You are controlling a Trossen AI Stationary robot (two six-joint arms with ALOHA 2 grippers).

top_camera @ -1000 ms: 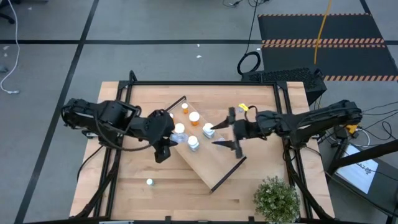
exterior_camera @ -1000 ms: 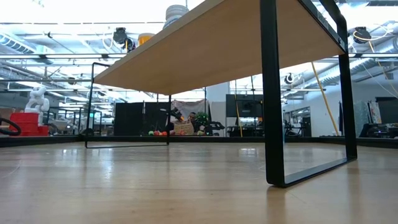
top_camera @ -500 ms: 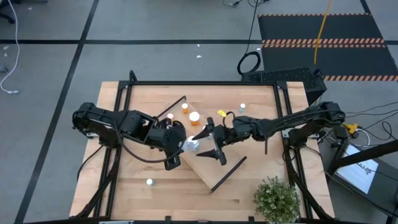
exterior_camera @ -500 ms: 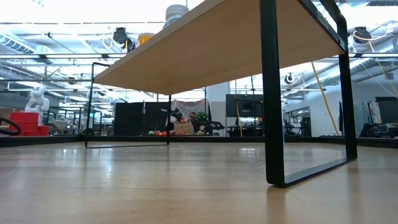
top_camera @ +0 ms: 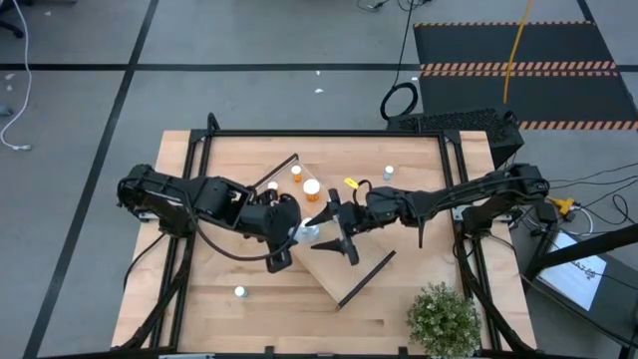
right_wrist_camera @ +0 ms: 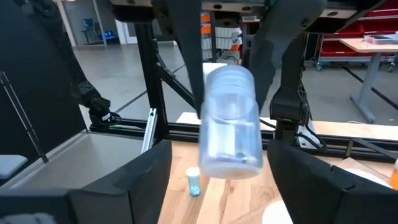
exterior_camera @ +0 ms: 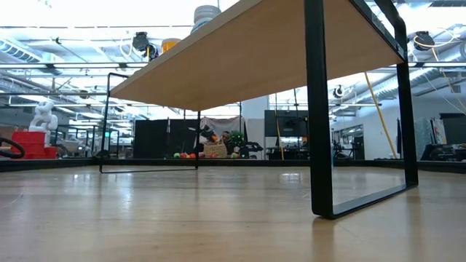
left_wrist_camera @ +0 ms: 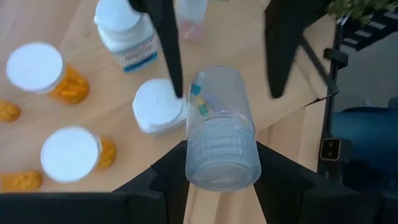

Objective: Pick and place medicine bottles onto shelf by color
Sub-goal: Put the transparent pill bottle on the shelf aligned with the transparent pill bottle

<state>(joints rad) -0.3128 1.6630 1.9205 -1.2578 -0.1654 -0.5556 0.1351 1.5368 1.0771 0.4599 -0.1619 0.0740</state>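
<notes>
Left hand (left_wrist_camera: 219,163) grips a clear bottle (left_wrist_camera: 221,134); right hand (right_wrist_camera: 214,162) open around it; labels unreadable.

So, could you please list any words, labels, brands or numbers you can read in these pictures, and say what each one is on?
None can be read.
Label on the white-capped bottle in the left wrist view: blue print, too blurred to read.
Clear bottle between the left gripper's fingers: only small coloured marks, no legible text.
Orange bottles: no print showing.
Red bins in the room behind: no legible markings.
</notes>
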